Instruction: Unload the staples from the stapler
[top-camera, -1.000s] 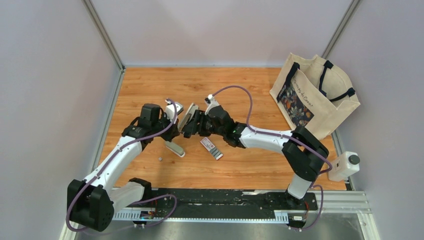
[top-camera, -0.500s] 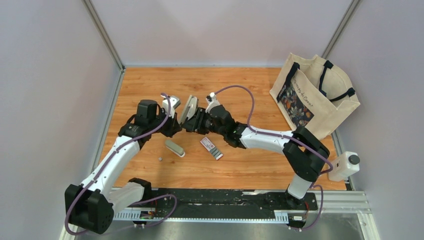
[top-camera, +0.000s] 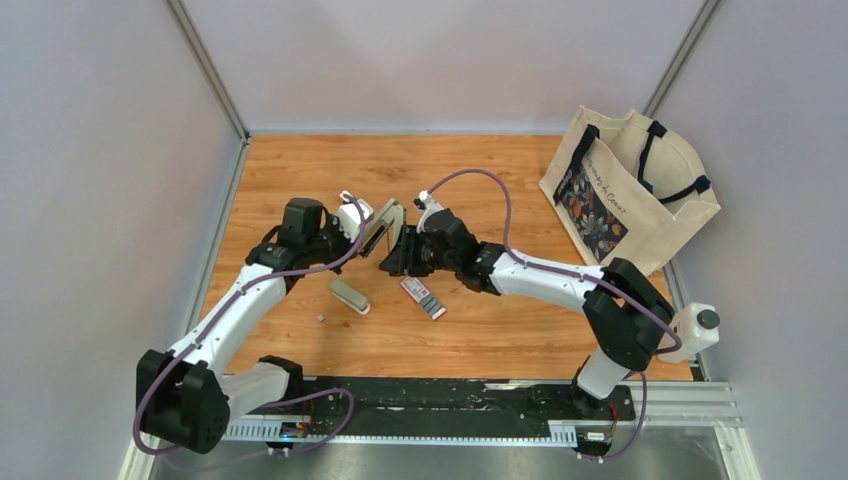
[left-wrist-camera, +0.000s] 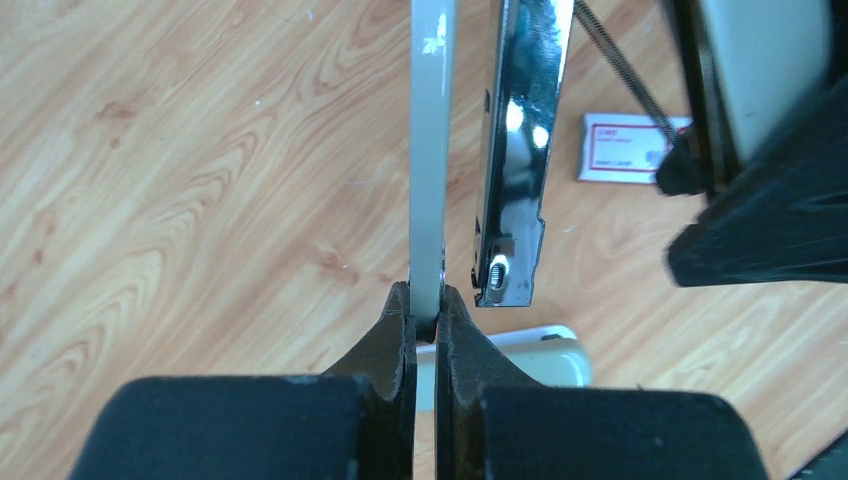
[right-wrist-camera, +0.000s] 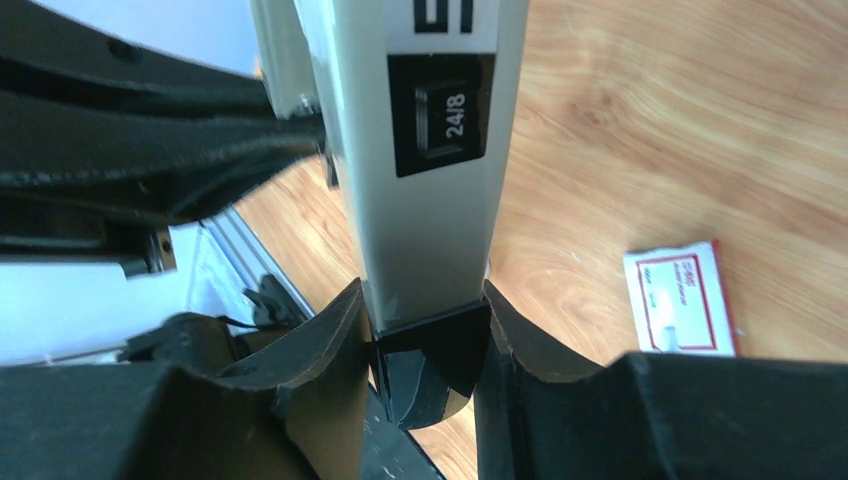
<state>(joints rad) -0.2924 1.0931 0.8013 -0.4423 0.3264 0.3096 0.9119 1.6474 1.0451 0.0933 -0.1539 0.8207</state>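
A grey stapler (top-camera: 387, 228) is held above the table between both grippers, opened out. My left gripper (top-camera: 362, 230) is shut on its thin grey base. The chrome magazine (left-wrist-camera: 515, 150) stands just to the right of that base, apart from it. My right gripper (top-camera: 393, 258) is shut on the stapler's grey top cover, which bears a "24/8" label (right-wrist-camera: 430, 150). No staples show in the magazine. One tiny grey bit (top-camera: 319, 317) lies on the wood at the near left.
A second pale stapler (top-camera: 349, 296) lies on the table below the left gripper and shows in the left wrist view (left-wrist-camera: 520, 355). A small red-and-white flat box (top-camera: 415, 289) lies beside it. A canvas tote bag (top-camera: 630, 190) stands at the far right.
Both grippers have shifted slightly with the stapler, and it now leans further over. The things on the table have not moved.
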